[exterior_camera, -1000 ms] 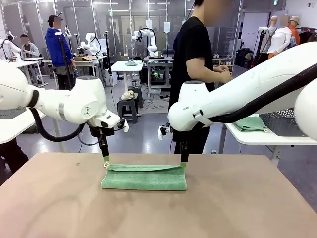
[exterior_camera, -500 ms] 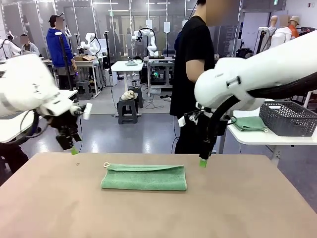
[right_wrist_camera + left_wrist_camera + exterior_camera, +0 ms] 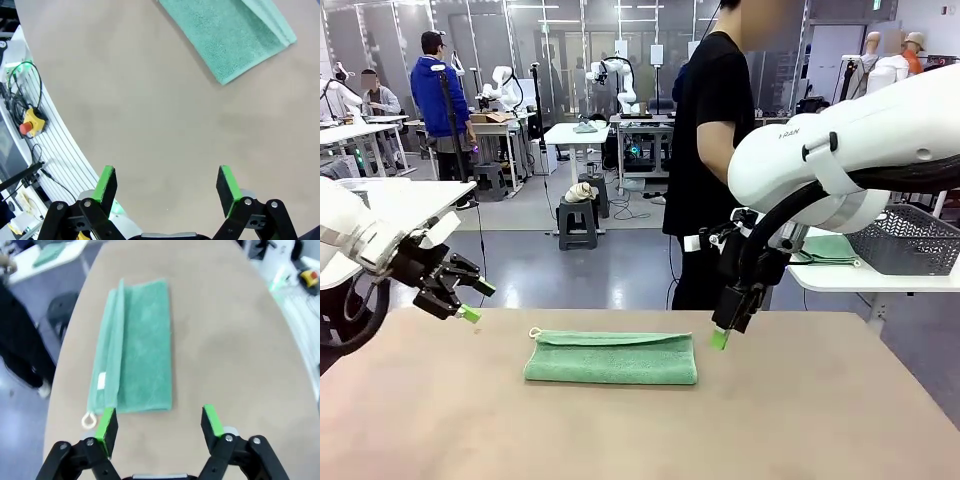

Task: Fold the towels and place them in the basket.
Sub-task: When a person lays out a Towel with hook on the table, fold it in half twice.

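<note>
A mid-green towel [image 3: 611, 358] lies folded in a long strip across the middle of the table, its small loop tag at the left end; it also shows in the left wrist view [image 3: 137, 345] and the right wrist view [image 3: 231, 35]. My left gripper [image 3: 468, 312] hovers left of the towel, above the table, open and holding nothing [image 3: 157, 421]. My right gripper [image 3: 720, 338] hangs just off the towel's right end, open and holding nothing [image 3: 165, 183]. A dark mesh basket [image 3: 905, 238] stands on a side table at far right, with another folded green towel [image 3: 825, 249] beside it.
A person in black [image 3: 712, 140] stands at the table's far side, facing the side table. The brown table [image 3: 640, 430] has bare room in front of and around the towel. In the right wrist view, cables and a yellow button box [image 3: 31, 122] lie past the table edge.
Both grippers have let go of the towel's far edge and drawn away, the left out to the left, the right up and to the right, then lower. The towel stays folded.
</note>
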